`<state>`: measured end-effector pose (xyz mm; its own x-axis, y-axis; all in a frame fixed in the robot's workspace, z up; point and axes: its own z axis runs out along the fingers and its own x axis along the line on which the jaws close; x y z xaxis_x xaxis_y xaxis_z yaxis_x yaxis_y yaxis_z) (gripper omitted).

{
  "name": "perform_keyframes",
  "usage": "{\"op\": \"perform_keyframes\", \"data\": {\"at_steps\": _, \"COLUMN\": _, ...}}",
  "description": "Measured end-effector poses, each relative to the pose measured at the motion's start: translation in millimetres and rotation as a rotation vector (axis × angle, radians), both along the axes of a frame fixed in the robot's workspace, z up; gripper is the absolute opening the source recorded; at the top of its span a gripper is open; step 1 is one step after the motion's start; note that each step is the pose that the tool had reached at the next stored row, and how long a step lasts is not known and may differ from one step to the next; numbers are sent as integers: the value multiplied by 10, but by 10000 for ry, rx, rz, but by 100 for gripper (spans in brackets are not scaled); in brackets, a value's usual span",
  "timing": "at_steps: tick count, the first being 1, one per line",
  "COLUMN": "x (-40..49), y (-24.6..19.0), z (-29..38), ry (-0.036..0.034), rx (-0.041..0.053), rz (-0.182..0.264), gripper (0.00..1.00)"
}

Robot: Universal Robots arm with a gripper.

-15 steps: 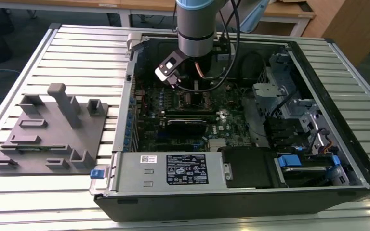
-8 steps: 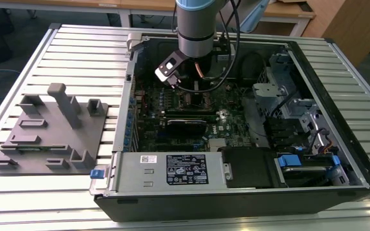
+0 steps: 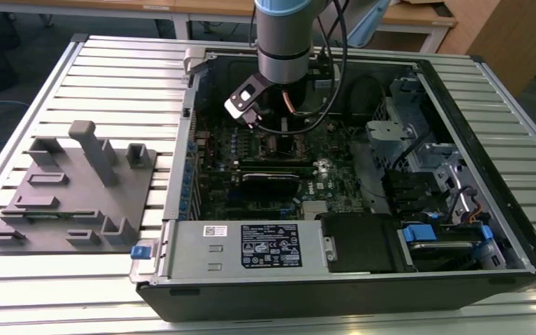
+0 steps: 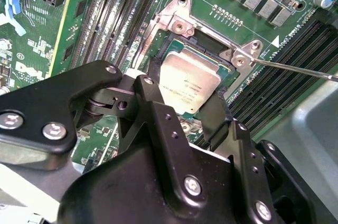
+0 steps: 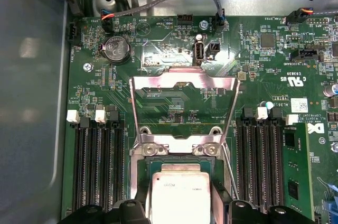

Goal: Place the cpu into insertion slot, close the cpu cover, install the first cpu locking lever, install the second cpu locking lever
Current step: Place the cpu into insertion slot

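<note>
Gripper (image 4: pixel 182 102) straddles cpu (image 4: pixel 189 81) sitting in insertion slot (image 4: pixel 211 54); can't tell if I'm clamped or released. Arm (image 3: pixel 287 42) hangs vertical from exterior view's 12 o'clock; cpu cover (image 5: pixel 182 81) raised open.

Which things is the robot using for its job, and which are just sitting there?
For the job:
- cpu, at the insertion slot
- cpu cover, flipped open
- locking lever
- gripper, right by the cpu

Just sitting there:
- grey plastic holder beside the computer case
- round battery
- long black memory slots
- power supply box
</note>
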<state>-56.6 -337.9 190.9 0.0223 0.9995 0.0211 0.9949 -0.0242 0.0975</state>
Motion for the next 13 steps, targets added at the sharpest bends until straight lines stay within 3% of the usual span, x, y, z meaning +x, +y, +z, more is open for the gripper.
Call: {"op": "perform_keyframes", "data": {"at_steps": 13, "x": 0, "y": 0, "z": -6, "ry": 0, "rx": -1, "rz": 0, "gripper": 54}}
